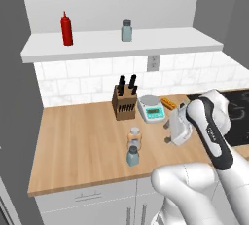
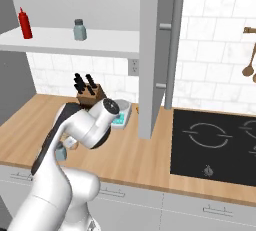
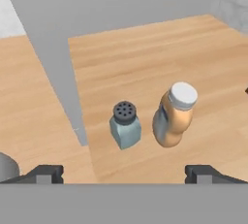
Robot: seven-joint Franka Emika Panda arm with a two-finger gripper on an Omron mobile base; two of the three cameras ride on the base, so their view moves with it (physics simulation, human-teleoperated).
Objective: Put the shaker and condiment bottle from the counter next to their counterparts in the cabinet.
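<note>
From my screen, the claw point(image 1: 168, 132) hangs over a light-wood counter point(image 1: 78, 141) with white drawers point(image 1: 97, 197) below it. Past the claw, against the wall, I see a white marble-tile backsplash point(image 1: 97, 80) with a wall outlet point(image 1: 152, 63) set in it. A knife block point(image 1: 124, 103) and a kitchen scale point(image 1: 151, 108) stand between the claw and that wall. High above the claw runs the open cabinet point(image 1: 121, 48) with its long white shelf board. To the claw's right a black hob point(image 2: 215, 142) sits flush in the counter, behind a tall grey panel point(image 2: 152, 50). Wooden utensils point(image 2: 250, 60) hang on the tiles farther right.
</note>
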